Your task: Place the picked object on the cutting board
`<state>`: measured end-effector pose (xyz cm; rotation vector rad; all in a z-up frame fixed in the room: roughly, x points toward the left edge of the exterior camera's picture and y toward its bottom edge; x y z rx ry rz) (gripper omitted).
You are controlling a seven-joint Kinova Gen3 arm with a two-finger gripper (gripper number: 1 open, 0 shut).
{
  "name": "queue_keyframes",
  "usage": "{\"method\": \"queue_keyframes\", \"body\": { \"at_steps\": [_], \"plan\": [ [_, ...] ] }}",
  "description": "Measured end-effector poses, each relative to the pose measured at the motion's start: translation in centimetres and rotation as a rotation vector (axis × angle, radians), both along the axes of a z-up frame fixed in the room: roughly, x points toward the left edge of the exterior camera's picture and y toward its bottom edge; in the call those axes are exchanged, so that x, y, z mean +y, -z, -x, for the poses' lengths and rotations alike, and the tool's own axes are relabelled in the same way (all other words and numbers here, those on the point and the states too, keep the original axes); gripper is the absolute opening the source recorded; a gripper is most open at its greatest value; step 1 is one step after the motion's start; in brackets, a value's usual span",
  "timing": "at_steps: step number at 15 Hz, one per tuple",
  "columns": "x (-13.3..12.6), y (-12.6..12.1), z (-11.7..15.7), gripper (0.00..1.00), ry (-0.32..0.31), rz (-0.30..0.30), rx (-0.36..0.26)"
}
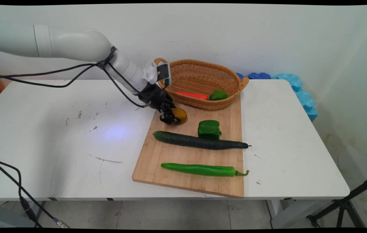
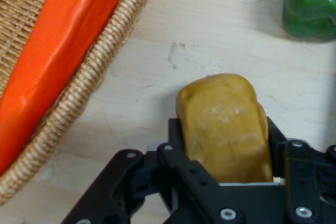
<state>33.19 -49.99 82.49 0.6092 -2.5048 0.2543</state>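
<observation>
Tool: the black two-finger tool [image 1: 172, 118] is down at the far left part of the cutting board, its fingers [image 2: 176, 135] clenched on either side of a yellow-brown potato [image 2: 226, 127].
Potato: sits between the fingers, low over the board; whether it rests on the wood cannot be told. In the main view it shows as a rounded lump just right of the tool.
Cutting board: a pale wooden cutting board [image 1: 170, 161] lies on the bench, its far edge under the basket.
Basket: a woven wicker basket [image 1: 202, 69] stands just beyond the tool, holding an orange carrot [image 1: 191, 94] and a small green pepper [image 1: 218, 94].
Green block pepper: a squat green bell pepper [image 1: 209, 129] stands on the board, right of the potato and apart from it.
Cucumber: a long dark cucumber [image 1: 199, 141] lies across the board nearer the camera, touching the bell pepper's near side.
Long pepper: a slim green chilli pepper [image 1: 202, 169] lies near the board's front edge.
Bench: white bench [image 1: 57, 145], scuffed on the left.
Beyond: blue foam pieces [image 1: 296, 90] along the far right edge.
</observation>
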Motion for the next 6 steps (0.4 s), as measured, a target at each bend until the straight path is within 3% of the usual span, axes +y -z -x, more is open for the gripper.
{"method": "queue_keyframes", "body": {
  "at_steps": [1, 2, 6],
  "plan": [
    [-0.05, 0.30, 0.10, 0.00, 0.000, -0.002, 0.002],
    [-0.09, 0.50, 0.17, 1.00, 0.000, -0.002, 0.003],
    [-0.07, 0.89, 0.32, 1.00, 0.004, -0.001, 0.008]
  ]
}}
